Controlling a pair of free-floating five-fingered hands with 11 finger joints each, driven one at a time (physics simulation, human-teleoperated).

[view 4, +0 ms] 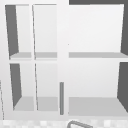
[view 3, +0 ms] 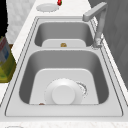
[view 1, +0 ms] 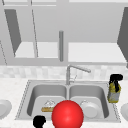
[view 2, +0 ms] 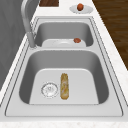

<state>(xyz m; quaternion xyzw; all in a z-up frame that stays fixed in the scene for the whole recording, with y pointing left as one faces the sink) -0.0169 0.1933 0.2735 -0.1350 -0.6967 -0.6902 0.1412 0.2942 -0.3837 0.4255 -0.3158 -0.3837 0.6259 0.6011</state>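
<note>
A black hand [view 1: 39,121], my left, hangs low at the sink's front edge, before the left basin. Just to its right is a big red ball [view 1: 67,114], and I cannot tell whether the two touch. A bread loaf [view 1: 47,109] [view 2: 64,85] lies on the left basin's floor beside the drain [view 2: 49,89]. A white plate [view 1: 90,109] [view 3: 63,93] rests in the right basin, with a small reddish-brown thing [view 2: 77,40] at its edge.
A yellow spray bottle [view 1: 114,90] [view 3: 5,62] with a black top is held up in the air near the sink's right edge. White plates [view 1: 3,107] [view 1: 125,110] sit on both counter ends. The faucet [view 1: 75,68] points right. An open wall cabinet [view 4: 95,102] hangs above.
</note>
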